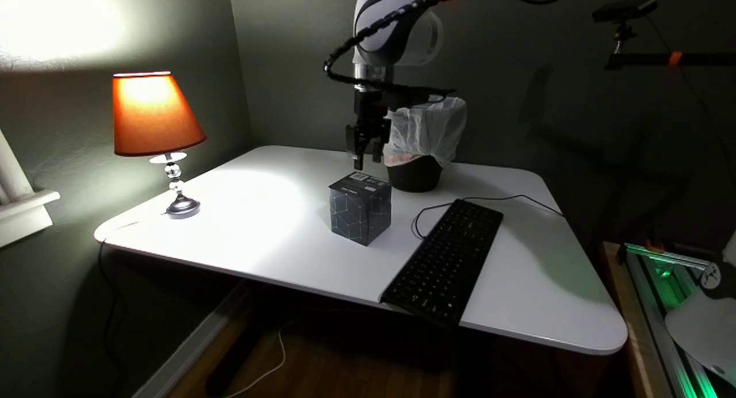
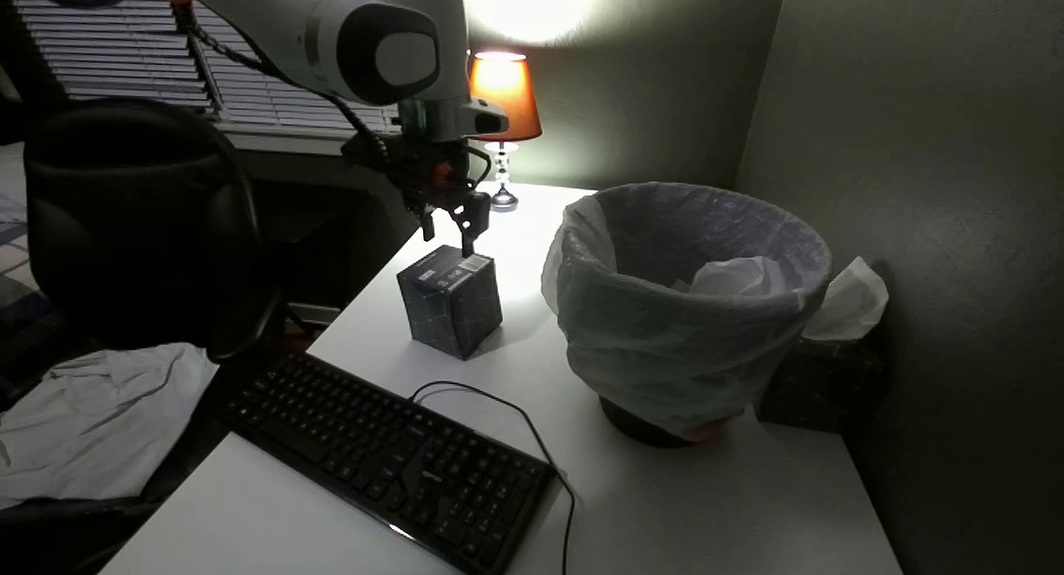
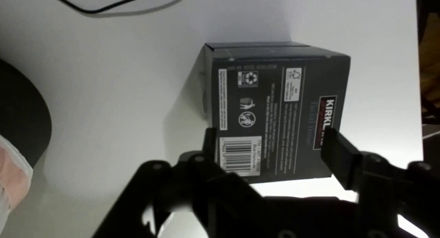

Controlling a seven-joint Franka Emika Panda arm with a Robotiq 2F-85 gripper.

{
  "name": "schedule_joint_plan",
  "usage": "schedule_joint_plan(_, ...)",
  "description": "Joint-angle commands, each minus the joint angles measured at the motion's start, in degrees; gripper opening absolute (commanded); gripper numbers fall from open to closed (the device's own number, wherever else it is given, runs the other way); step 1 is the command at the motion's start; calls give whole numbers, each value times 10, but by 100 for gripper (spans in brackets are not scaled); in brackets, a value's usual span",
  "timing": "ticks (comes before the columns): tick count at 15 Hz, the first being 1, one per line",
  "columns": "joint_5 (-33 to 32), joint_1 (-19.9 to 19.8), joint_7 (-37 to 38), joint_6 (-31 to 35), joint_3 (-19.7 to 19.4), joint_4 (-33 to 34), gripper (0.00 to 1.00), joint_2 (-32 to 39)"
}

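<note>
Below the fingers [image 3: 340, 159], parted wide and holding nothing, the tissue box [image 1: 360, 214] stands on the surface [image 1: 276, 248], left of the keyboard [image 1: 451, 254] in an exterior view, its squat shape likely steadying it.

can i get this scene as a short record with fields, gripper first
gripper: open, just above the tissue box, nothing gripped
tissue box: dark, printed face up, resting on the white desk
keyboard: black, wired, one end overhanging the desk edge
bin: on the desk, bag-lined, crumpled white tissue inside
second box: partly hidden by the bin in an exterior view
lamp: lit, orange shade
</note>
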Motion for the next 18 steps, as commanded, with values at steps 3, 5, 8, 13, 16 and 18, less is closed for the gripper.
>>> schedule_joint_plan(3,83,-46,-55,-4,9,-25,100,-24)
schedule_joint_plan(5,114,-65,-95,-26,13,-13,100,-14)
schedule_joint_plan(8,162,-87,-146,-58,19,-7,100,-6)
schedule_joint_plan(13,199,-104,-203,-117,21,19,100,23)
schedule_joint_plan(16,201,-103,-214,-128,22,43,100,52)
schedule_joint_plan(18,200,-103,-218,-126,26,57,100,70)
